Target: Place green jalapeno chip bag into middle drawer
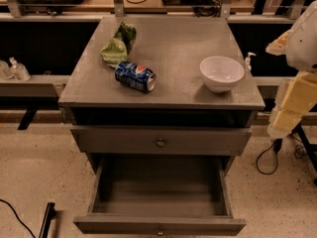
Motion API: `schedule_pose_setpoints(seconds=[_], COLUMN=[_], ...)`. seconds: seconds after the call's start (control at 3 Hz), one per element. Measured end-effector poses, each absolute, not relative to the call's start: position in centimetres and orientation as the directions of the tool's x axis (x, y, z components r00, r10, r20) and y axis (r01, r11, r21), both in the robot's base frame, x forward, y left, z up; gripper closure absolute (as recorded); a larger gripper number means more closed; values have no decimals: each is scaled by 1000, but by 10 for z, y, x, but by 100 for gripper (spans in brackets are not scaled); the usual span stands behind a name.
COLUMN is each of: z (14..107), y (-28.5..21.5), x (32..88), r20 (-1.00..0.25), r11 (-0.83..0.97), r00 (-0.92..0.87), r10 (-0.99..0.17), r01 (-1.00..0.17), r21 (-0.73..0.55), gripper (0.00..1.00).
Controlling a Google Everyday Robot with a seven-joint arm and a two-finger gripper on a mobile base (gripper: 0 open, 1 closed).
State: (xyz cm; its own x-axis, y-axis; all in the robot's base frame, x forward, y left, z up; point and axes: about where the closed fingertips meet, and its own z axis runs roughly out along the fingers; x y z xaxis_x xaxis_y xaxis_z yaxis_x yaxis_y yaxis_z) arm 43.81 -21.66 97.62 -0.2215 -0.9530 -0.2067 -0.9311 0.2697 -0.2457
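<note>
The green jalapeno chip bag (119,44) lies crumpled on the left rear part of the grey cabinet top (178,38). The middle drawer (159,225) is pulled out towards me below the closed knobbed drawer (160,142), and its inside shows nothing in it. My gripper (281,42) is at the right edge of the view, to the right of the cabinet and well away from the bag. It holds nothing that I can see.
A blue Pepsi can (135,77) lies on its side just in front of the bag. A white bowl (221,73) stands at the right of the top. My arm's pale links (292,103) hang beside the cabinet's right side. Cables lie on the floor.
</note>
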Motion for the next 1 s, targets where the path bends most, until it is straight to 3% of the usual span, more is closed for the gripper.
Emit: schedule_pose_setpoints(seconds=[0.33, 0.67, 1.0], z=[976, 975, 980], y=[-217, -189, -137], x=[438, 448, 448], r20=[-207, -158, -4], r11=[270, 122, -173], r00=[-221, -82, 188], r10=[-953, -984, -982], r01=[-931, -956, -913], r21=[-246, -267, -369], gripper=[0, 0, 0])
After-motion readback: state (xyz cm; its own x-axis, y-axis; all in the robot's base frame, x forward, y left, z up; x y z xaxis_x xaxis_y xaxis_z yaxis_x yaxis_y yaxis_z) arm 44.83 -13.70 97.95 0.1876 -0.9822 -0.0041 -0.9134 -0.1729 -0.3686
